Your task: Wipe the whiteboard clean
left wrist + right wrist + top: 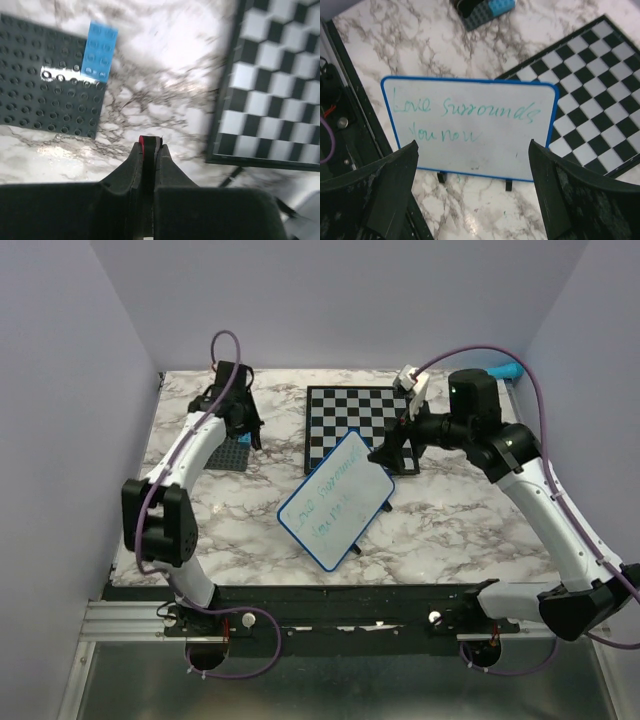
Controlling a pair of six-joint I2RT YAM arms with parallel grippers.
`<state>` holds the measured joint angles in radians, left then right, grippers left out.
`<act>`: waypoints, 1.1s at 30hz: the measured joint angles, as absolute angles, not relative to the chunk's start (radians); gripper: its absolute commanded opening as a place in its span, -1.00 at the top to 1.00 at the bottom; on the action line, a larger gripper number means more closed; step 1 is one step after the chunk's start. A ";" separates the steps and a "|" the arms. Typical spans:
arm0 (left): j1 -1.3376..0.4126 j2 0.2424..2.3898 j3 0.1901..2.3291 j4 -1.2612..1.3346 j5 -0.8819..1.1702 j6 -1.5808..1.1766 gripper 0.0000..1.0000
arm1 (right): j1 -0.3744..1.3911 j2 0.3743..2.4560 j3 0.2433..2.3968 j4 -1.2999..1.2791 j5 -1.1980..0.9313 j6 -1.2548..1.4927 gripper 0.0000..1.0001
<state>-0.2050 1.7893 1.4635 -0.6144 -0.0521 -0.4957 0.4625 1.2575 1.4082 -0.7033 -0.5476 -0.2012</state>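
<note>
The whiteboard sits diagonally mid-table, white with a blue rim and teal handwriting. Its far corner overlaps the chessboard. In the right wrist view the whiteboard fills the middle, with two small black feet under its near edge. My right gripper hangs open above it, a finger on each side and nothing between them. From above, the right gripper is by the board's far right corner. My left gripper is shut on a thin black and red object. It hovers over marble by the grey baseplate.
A grey studded baseplate carries a blue brick at the far left. The chessboard lies right of the left gripper. A teal object rests at the back right corner. Walls enclose the table on three sides.
</note>
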 measured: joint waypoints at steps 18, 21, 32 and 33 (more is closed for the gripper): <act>-0.244 1.380 1.420 -0.440 0.440 -0.873 0.86 | 0.886 1.354 1.442 -0.305 -0.033 -0.414 -0.90; -0.244 1.369 1.376 -0.418 0.472 -0.939 0.85 | 0.974 1.353 1.284 -0.142 0.089 -0.553 -0.89; -0.247 1.244 1.259 -0.293 0.554 -1.107 0.86 | 1.036 1.279 0.944 0.364 0.136 -0.942 -0.75; -0.251 1.232 1.246 -0.284 0.558 -1.118 0.86 | 1.041 1.267 0.924 0.417 0.133 -0.969 -0.75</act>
<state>-0.2508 1.2320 1.2465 -0.2836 0.5579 -1.1179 1.0409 1.2675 0.9241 0.4168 0.1333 -0.9691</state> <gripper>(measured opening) 0.104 0.873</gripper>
